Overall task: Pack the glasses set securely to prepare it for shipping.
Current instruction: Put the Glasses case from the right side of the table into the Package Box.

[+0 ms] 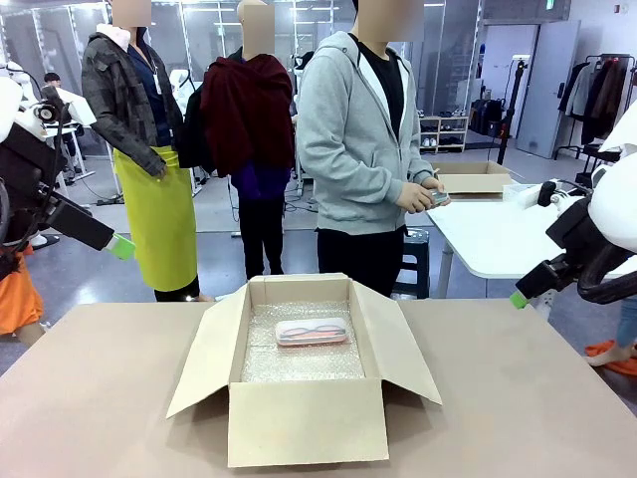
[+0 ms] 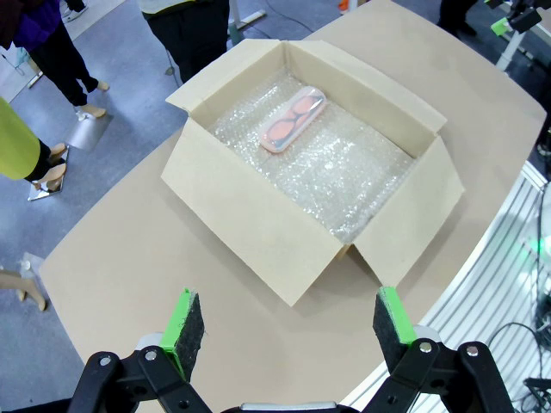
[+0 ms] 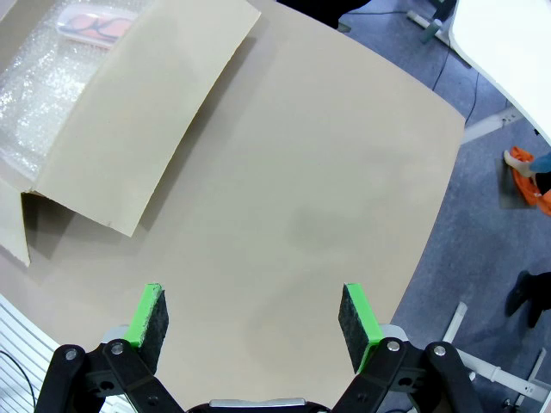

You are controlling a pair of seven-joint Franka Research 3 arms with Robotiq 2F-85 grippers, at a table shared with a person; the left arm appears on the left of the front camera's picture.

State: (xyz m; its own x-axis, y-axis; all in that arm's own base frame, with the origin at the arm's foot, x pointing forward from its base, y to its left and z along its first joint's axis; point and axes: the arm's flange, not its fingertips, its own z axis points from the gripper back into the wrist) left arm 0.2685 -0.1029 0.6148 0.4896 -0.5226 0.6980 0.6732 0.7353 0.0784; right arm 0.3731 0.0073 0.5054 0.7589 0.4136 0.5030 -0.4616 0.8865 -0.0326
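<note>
Jaws on my left gripper (image 2: 288,323) stand spread wide with nothing between the green pads (image 2: 182,323), and the arm hangs above the left end of the table (image 1: 90,398), well apart from the cardboard box (image 1: 307,423). That box sits in the middle with its flaps folded outward and its floor lined with bubble wrap (image 1: 299,363). The pale pink glasses case (image 1: 311,332) lies flat on the wrap toward the far wall, long side across the box, a pair of glasses showing through its lid. Behind the box and a little to the right, the person (image 1: 348,139) in the grey hoodie holds a small pale object (image 1: 439,197) in both hands (image 1: 416,194); it is too small for me to name, though I judge it may be the second case of the set. My right gripper (image 3: 254,314) is likewise fully open and empty, hovering over bare tabletop just past the right flap (image 3: 146,112). With one case in, I take the packing as partly done. To do the next step well, I should keep clear of the box until the other case is within reach, set it beside the pink one rather than on top, cover both with cushioning if a sheet is on hand, then press the flaps shut, short ones first.
</note>
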